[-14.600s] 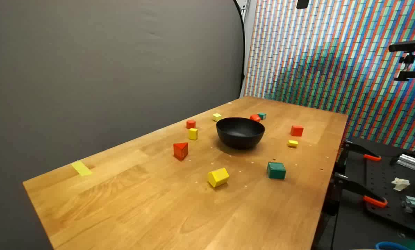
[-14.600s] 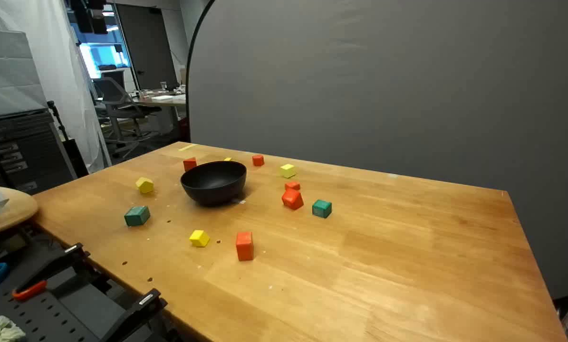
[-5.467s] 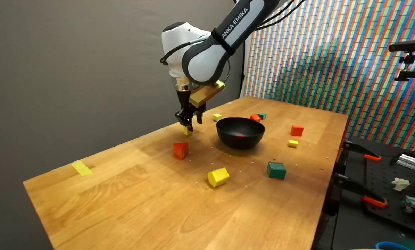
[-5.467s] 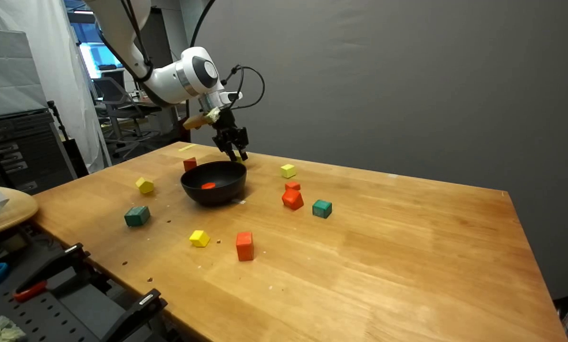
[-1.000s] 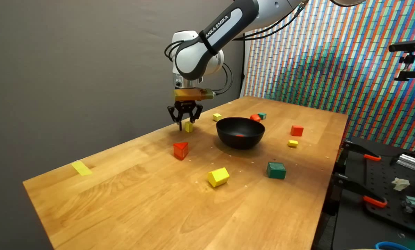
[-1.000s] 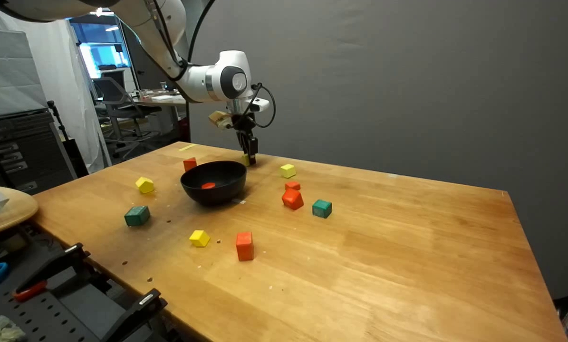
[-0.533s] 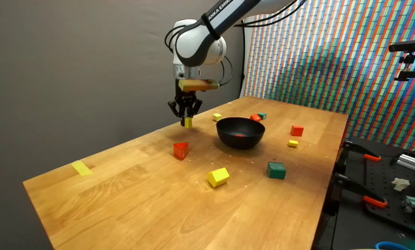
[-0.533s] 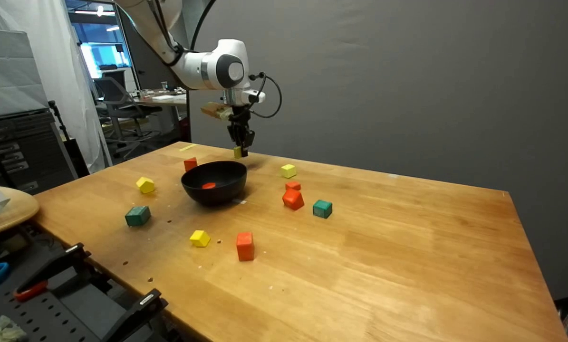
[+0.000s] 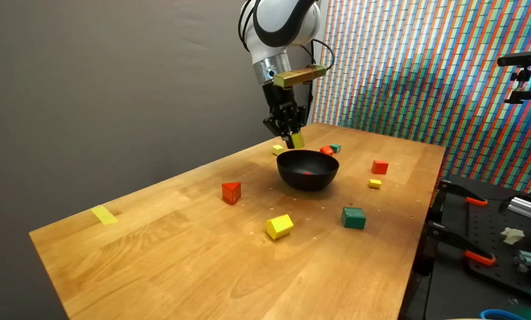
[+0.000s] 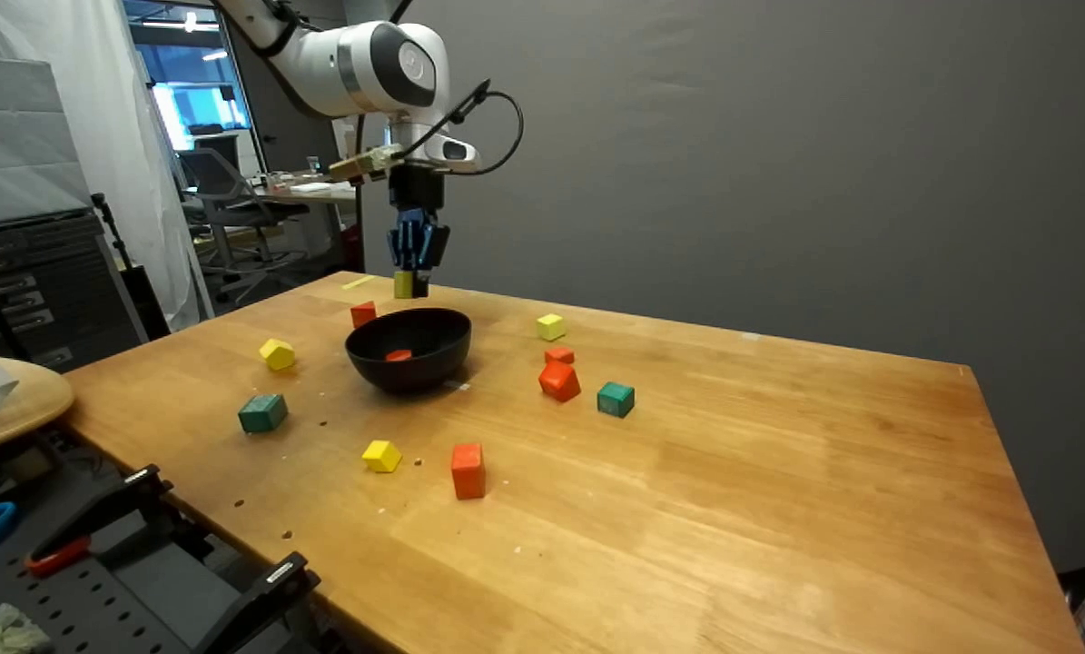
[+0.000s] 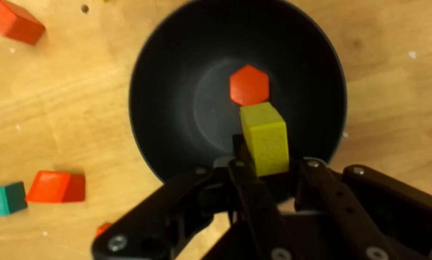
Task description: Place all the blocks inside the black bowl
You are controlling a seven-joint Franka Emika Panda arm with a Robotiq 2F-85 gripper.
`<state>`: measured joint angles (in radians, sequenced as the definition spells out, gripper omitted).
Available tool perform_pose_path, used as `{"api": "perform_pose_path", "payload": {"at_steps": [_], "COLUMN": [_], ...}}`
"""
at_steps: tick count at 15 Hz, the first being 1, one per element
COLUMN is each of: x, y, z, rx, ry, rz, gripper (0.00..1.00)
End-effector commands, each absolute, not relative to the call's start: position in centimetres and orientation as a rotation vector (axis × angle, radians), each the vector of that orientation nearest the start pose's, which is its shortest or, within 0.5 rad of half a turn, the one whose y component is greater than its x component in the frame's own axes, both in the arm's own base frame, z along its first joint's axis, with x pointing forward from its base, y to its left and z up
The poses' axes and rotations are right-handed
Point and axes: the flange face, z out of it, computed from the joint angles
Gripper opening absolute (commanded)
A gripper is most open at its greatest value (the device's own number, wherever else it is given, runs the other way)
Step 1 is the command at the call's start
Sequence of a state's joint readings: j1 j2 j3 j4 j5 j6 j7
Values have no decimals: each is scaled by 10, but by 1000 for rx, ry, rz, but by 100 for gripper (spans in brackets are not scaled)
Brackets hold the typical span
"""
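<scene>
The gripper (image 9: 295,137) is clamped on a yellow block (image 10: 403,285), held above the bowl (image 11: 169,90) and apart from it. The block's long axis points down along the gripper, near upright in both exterior views, with a slight lean. Against half a second ago, block and gripper are now over the bowl instead of beside it. Inside lies a red block (image 11: 249,85), six-sided face up; other blocks (image 9: 279,227) sit on the table (image 9: 158,271).

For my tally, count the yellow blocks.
4, in an exterior view: one block in the gripper, one block left of the black bowl, one block right, one block in front.
</scene>
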<state>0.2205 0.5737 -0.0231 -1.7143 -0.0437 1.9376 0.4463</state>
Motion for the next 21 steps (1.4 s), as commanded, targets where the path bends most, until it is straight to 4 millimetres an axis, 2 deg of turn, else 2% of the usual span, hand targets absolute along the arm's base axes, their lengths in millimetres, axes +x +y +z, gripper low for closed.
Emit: {"api": "perform_pose_path", "payload": {"at_steps": [1, 2, 3, 5, 7, 9, 10, 12, 15, 16, 18, 21], "x": [569, 565, 564, 561, 564, 568, 568, 570, 583, 588, 601, 628], "y": [101, 99, 98, 100, 108, 123, 132, 149, 178, 188, 205, 221], "z": [226, 218, 210, 204, 209, 226, 239, 266, 293, 294, 284, 245], "rx": [-3184, -3175, -3171, -3187, -3182, -3127, -3125, -3127, -3117, -3112, -3119, -3122], "ry": [450, 482, 517, 546, 616, 596, 546, 432, 270, 220, 121, 19], "rz": [589, 593, 577, 488, 333, 203, 116, -35, -124, -107, -79, 8], "gripper": [10, 49, 51, 63, 80, 95, 99, 100, 100, 100, 100, 100]}}
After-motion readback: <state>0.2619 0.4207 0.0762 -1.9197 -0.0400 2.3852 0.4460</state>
